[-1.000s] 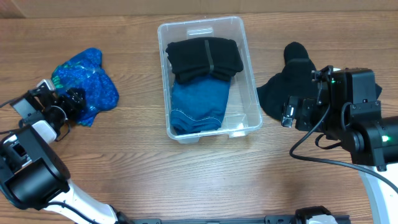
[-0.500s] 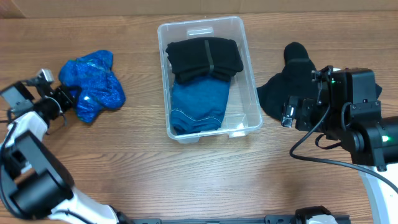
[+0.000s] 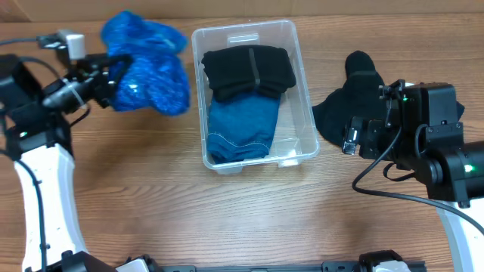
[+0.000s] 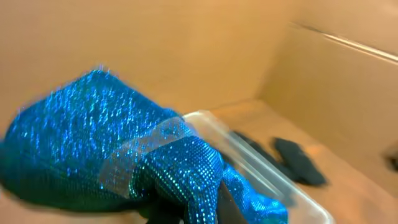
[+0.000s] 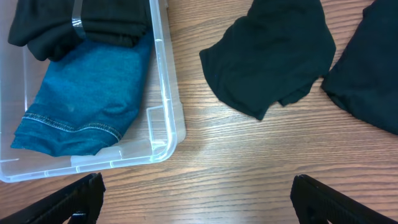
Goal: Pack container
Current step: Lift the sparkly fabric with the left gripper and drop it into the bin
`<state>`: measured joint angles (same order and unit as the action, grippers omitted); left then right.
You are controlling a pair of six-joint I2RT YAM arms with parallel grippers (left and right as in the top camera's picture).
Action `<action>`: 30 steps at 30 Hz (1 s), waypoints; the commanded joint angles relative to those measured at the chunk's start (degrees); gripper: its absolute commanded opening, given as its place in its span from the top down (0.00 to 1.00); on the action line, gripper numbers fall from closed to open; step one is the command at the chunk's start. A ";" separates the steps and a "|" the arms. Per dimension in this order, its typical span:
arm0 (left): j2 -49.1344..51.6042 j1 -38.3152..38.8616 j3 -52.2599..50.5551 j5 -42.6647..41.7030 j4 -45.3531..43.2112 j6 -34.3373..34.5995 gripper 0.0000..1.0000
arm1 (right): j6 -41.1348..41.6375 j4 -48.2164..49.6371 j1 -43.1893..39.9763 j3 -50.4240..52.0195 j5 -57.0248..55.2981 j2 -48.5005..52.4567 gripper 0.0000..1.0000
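Blue glittery cloth [image 3: 151,72] sits toward the far-left corner of the table [image 3: 151,219], bunched in the left gripper [image 3: 106,81]. Jaws are clamped on a fold and the rest drapes loose, just beside the container [image 3: 257,163] at its left wall. The wrist view is blurred, so I can't tell how deep the pinch is

Container is at the middle of the far edge, upright and open-topped. A black folded garment [image 3: 249,68] fills the far end and a denim piece [image 3: 242,125] the near end, with a bare strip of base along the right wall

Handling, my read:
- container: thin clear plastic, so light, fairly stiff and slick. It will likely skate on the wood if dragged cloth catches the wall. If it needs steadying, take the rim on a long side, not a rounded corner
- cloth: limp and very light, and the sparkly weave may snag on the rim. Carry it in over the wall and let go above the denim. Don't sweep it sideways

Black garments [image 3: 352,94] lie flat toward the right edge, close to the container wall. They look soft, so pinch at a raised fold

Right gripper [image 5: 198,199] hovers over bare wood by the container's near-right corner, fingers spread wide, holding nothing
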<state>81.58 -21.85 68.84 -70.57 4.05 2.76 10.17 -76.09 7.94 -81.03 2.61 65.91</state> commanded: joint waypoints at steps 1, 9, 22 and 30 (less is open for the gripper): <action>-1.64 8.72 2.73 -17.05 -7.08 -1.53 0.96 | -0.61 0.13 -0.15 -0.07 0.07 -0.09 0.00; 6.10 25.11 2.71 -20.09 -13.66 -1.53 0.96 | -0.61 0.13 -0.15 -0.07 0.07 -0.09 0.00; 27.85 27.98 2.73 -20.11 -23.15 8.81 0.96 | -0.61 0.13 -0.15 -0.07 0.07 -0.09 0.00; 28.22 31.71 2.67 -20.13 -20.13 14.43 0.96 | -0.61 0.13 -0.15 -0.07 0.07 -0.09 0.00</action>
<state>109.86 7.53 69.95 -88.99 -15.90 14.70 10.17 -76.09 7.97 -80.99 2.59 65.91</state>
